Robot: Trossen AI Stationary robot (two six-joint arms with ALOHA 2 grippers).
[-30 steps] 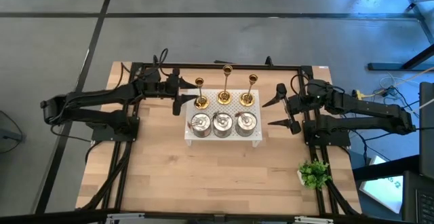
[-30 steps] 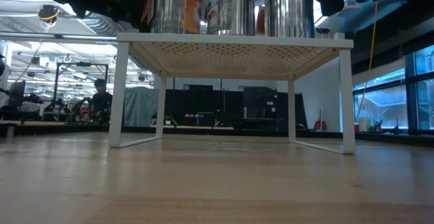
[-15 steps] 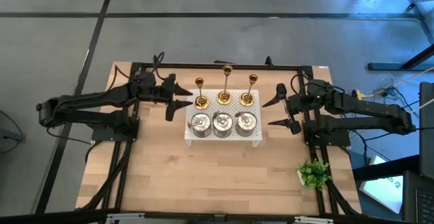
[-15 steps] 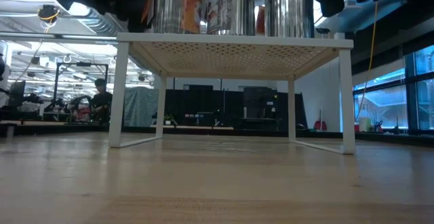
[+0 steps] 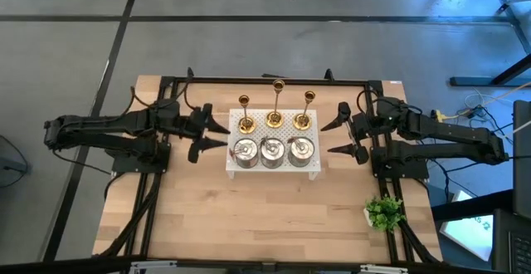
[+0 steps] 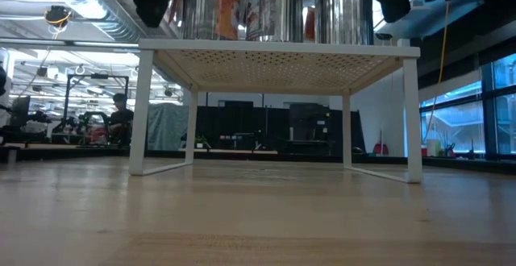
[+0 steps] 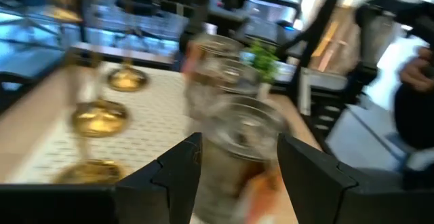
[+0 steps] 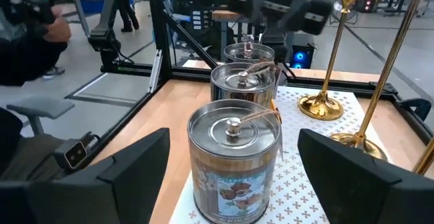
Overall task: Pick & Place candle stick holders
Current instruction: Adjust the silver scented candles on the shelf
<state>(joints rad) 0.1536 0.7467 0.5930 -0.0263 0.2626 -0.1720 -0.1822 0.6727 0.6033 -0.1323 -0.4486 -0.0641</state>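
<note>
At the near right corner of the pale wooden worktop (image 5: 249, 216): one small green leafy plant (image 5: 383, 212), well apart from the rest.

Mid-worktop: one white perforated rectangular metal stand (image 5: 271, 169) on slim legs, carrying three candle stick holders and three lidded tins. Near row, three squat shiny silver round tins (image 5: 272, 150) with knobbed lids, side by side and close together. Far row, three slim tall gold candlesticks (image 5: 275, 117) with round flared bases, each upright behind a silver piece.

Left of the stand: left claw (image 5: 210, 133), fingers part open, empty, just beside the stand's left edge and pointing at the leftmost silver tin.

Right of the stand: right claw (image 5: 338, 138), fingers spread wide, empty, just beside the stand's right edge; the right wrist view looks along the row of silver tins between them.

Beyond the worktop, low view: a person (image 6: 119, 118) seated far off in the room.
</note>
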